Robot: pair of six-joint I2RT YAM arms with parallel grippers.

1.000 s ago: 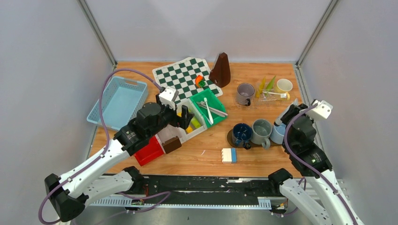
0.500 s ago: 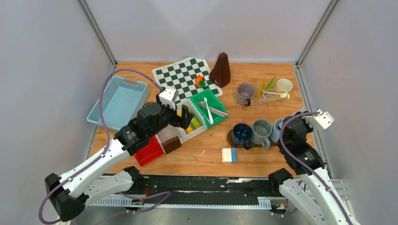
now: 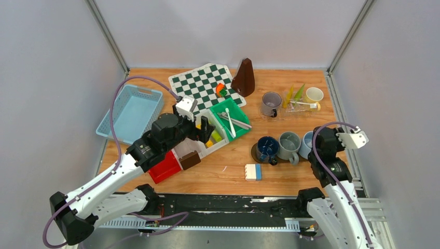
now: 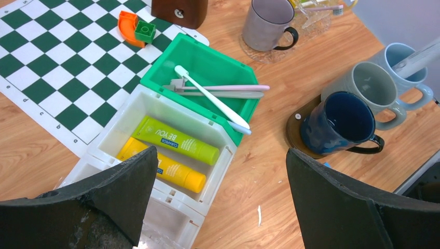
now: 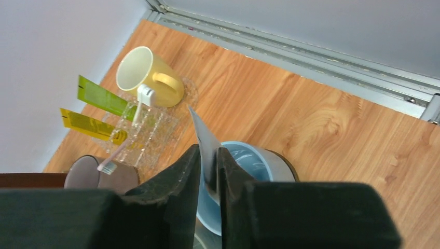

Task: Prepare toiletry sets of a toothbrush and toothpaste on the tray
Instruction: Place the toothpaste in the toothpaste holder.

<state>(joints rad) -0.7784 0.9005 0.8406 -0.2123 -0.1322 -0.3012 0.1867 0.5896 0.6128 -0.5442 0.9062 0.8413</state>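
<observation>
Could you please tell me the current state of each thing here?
left gripper, open, empty.
right gripper, shut on pale tube.
light blue mug, upright, tube inside.
dark blue mug, upright, empty.
grey-green mug, upright, empty.
pale yellow mug, upright, empty.

- We see grey mug point(image 3: 270, 103), pale yellow mug point(image 3: 314, 94) on tray point(image 3: 301, 109) (tubes point(image 3: 299, 92) between).
- Nearer us: dark blue mug point(image 3: 267, 148), grey-green mug point(image 3: 288, 144), light blue mug point(image 5: 249, 155) abreast; pale tube point(image 5: 204, 140) in last.

checkered mat point(image 3: 200, 83), blue basket point(image 3: 129, 115), brown metronome point(image 3: 244, 78).
</observation>
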